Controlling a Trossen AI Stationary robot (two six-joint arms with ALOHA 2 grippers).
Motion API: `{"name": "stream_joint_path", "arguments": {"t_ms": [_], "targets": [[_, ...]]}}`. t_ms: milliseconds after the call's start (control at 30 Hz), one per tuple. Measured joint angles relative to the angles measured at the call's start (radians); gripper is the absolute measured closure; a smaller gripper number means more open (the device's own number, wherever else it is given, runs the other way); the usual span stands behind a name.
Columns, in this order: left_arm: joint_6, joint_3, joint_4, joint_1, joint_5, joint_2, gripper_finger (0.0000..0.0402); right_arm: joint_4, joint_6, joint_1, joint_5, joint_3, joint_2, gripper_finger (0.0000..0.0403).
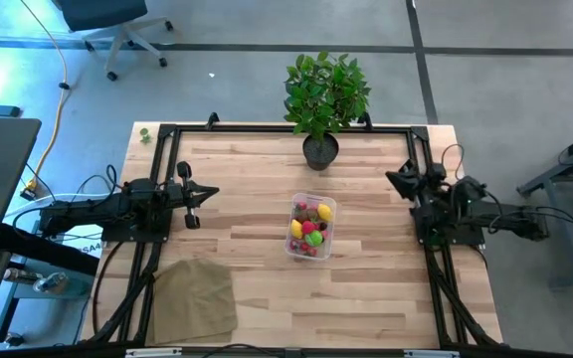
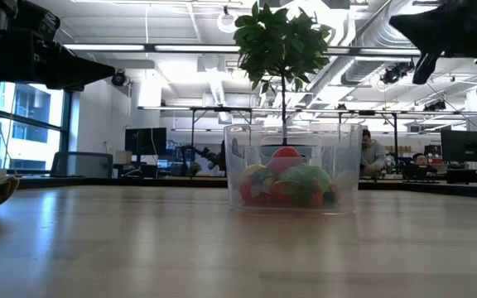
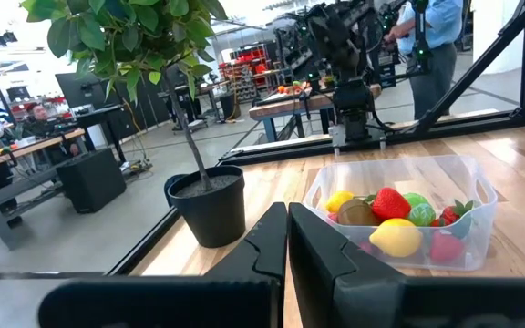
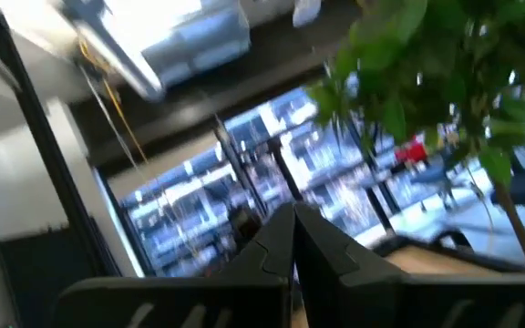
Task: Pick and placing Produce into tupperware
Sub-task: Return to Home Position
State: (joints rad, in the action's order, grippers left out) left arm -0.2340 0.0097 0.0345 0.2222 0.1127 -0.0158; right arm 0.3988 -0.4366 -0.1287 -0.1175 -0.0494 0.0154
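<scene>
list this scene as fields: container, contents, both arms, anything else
tupperware: upright, lidless, middle of table
produce: piled inside tupperware; red, yellow, green
left pincer: shut, empty, at table's left side
right pincer: shut, empty, at table's right side
plant: potted, at table edge beyond tupperware
cloth: on left corner, away from plant

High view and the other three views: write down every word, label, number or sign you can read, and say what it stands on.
No text can be read in any view.
Container, plant pot, cloth: no lettering shows.
Pale label beside the left arm, high view: too small to read.
Room behind: screens and shelves too blurred to read.
</scene>
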Motion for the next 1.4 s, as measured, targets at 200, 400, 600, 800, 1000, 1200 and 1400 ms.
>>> {"name": "stream_joint_path", "arguments": {"t_ms": [200, 400, 600, 800, 1000, 1200, 1400], "targets": [[0.000, 0.000, 0.000, 0.000, 0.000, 0.000, 0.0396, -0.155, 0.032, 0.000, 0.049, 0.000, 0.000, 0.0403], [0.000, 0.000, 0.000, 0.000, 0.000, 0.000, 0.0396, -0.292, 0.083, 0.000, 0.068, 0.000, 0.000, 0.0403], [0.000, 0.000, 0.000, 0.000, 0.000, 0.000, 0.0396, -0.447, 0.079, 0.000, 0.066, 0.000, 0.000, 0.0403], [0.000, 0.000, 0.000, 0.000, 0.000, 0.000, 0.0396, -0.490, 0.079, 0.000, 0.070, -0.001, 0.005, 0.0403], [0.000, 0.000, 0.000, 0.000, 0.000, 0.000, 0.0396, -0.491, 0.079, 0.000, 0.068, -0.001, 0.005, 0.0403], [0.000, 0.000, 0.000, 0.000, 0.000, 0.000, 0.0396, -0.491, 0.078, 0.000, 0.068, -0.001, 0.005, 0.0402], [0.000, 0.000, 0.000, 0.000, 0.000, 0.000, 0.0396, -0.492, 0.079, 0.000, 0.068, -0.001, 0.005, 0.0402]]}}
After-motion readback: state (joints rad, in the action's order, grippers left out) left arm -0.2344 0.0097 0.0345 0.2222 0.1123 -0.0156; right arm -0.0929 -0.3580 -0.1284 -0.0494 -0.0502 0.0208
